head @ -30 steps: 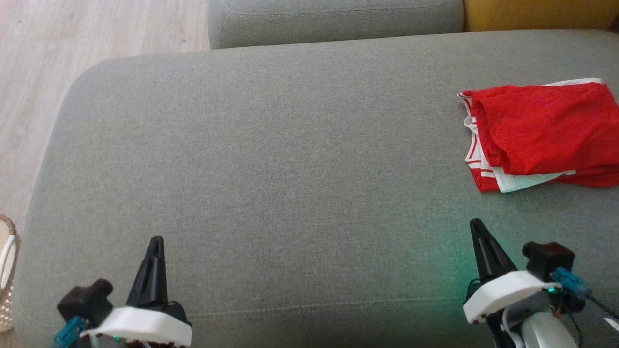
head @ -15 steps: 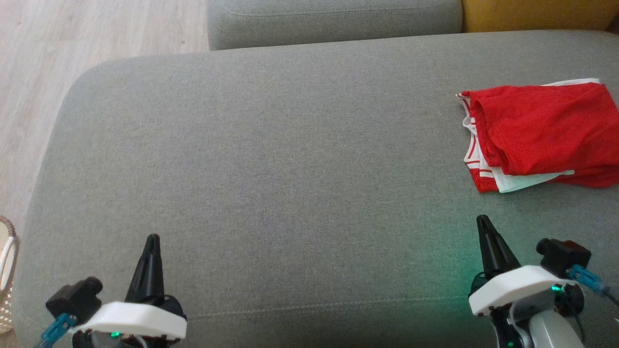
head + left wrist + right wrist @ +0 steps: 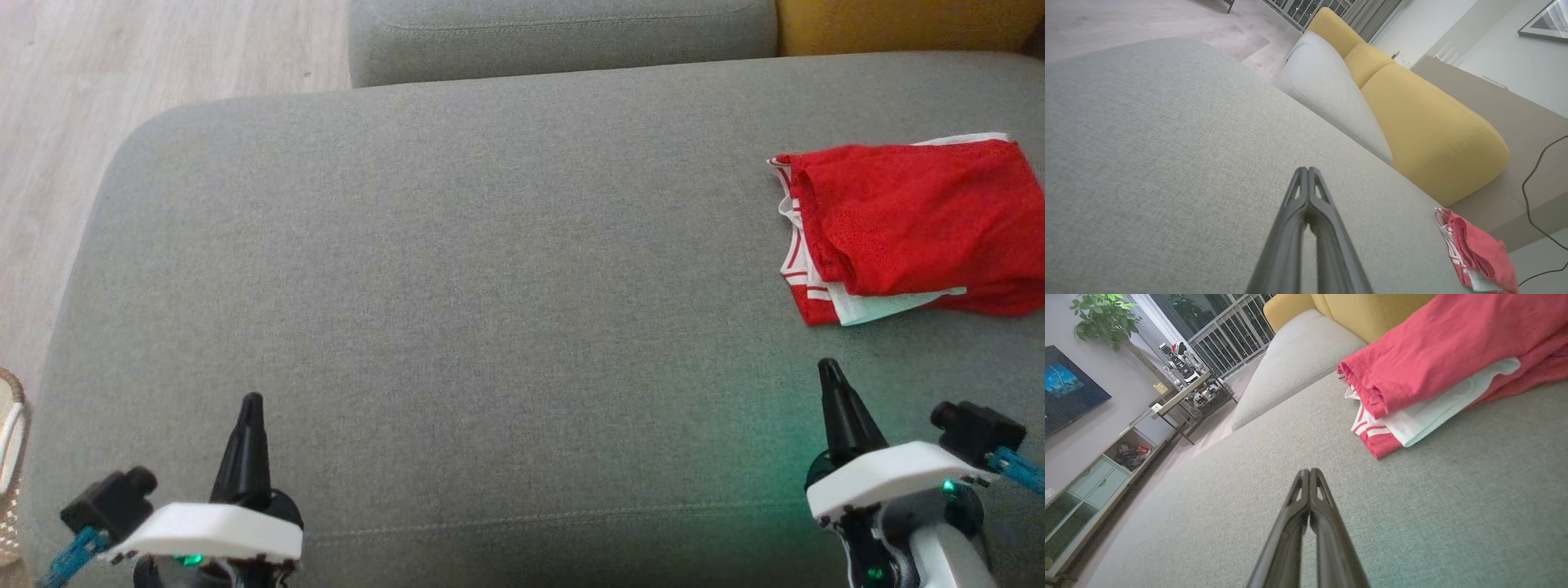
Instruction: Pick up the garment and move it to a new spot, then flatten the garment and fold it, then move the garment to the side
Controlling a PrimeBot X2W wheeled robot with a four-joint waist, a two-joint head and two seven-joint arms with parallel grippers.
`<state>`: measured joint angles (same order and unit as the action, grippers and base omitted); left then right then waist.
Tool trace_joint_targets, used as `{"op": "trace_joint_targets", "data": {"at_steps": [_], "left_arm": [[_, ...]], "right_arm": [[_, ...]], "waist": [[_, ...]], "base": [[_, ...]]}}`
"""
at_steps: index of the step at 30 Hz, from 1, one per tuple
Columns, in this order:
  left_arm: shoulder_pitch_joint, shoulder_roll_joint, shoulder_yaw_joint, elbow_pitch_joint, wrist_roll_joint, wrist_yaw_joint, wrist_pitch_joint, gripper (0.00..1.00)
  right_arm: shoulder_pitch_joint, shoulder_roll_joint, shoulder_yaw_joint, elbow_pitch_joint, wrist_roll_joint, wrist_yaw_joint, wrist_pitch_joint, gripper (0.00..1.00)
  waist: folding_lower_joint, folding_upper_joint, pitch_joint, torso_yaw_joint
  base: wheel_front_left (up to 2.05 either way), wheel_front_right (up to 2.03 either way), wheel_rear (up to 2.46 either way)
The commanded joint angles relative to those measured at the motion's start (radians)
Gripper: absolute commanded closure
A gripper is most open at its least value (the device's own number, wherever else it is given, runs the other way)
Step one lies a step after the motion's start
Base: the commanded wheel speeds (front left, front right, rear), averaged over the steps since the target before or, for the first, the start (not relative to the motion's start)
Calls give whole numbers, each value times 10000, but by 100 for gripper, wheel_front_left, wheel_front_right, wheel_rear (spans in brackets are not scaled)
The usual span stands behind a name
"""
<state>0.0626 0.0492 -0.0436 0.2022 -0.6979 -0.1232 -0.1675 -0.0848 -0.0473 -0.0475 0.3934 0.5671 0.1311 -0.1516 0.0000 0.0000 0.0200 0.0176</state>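
The garment [image 3: 910,229], red with white trim, lies folded at the far right of the grey sofa cushion [image 3: 457,310]; it also appears as a red bundle [image 3: 1478,253] low right in the left wrist view and as the garment [image 3: 1437,371] large at upper right in the right wrist view. My right gripper [image 3: 828,369] hovers a short way in front of it, shut and empty, fingertips pressed together [image 3: 1309,472]. My left gripper [image 3: 251,402] stands at the lower left, far from the cloth, also shut with nothing in it [image 3: 1307,170].
A second grey cushion [image 3: 563,37] and a yellow cushion [image 3: 906,24] line the back of the sofa. Wooden floor [image 3: 98,73] lies to the left, with a woven basket [image 3: 10,457] at the left edge. A sideboard [image 3: 1098,477] and a table [image 3: 1180,398] stand across the room.
Both arms have moved outward and slightly forward: the left gripper toward the left, the right gripper toward the right. The garment lies as before.
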Motion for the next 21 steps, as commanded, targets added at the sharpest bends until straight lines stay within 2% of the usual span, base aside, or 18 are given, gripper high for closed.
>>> {"op": "trace_joint_targets", "data": {"at_steps": [1, 21], "left_arm": [[-531, 151, 210, -259, -309, -22, 65, 100], [-775, 192, 405, -119, -2298, -33, 578, 100]], "right_arm": [[-375, -29, -8, -405, 359, -1, 94, 100], [-343, -29, -150, -640, 2537, -2, 647, 100]], "waist": [[0, 0, -3, -3], [0, 0, -39, -40]], "base": [[0, 0, 0], [0, 0, 0]]}}
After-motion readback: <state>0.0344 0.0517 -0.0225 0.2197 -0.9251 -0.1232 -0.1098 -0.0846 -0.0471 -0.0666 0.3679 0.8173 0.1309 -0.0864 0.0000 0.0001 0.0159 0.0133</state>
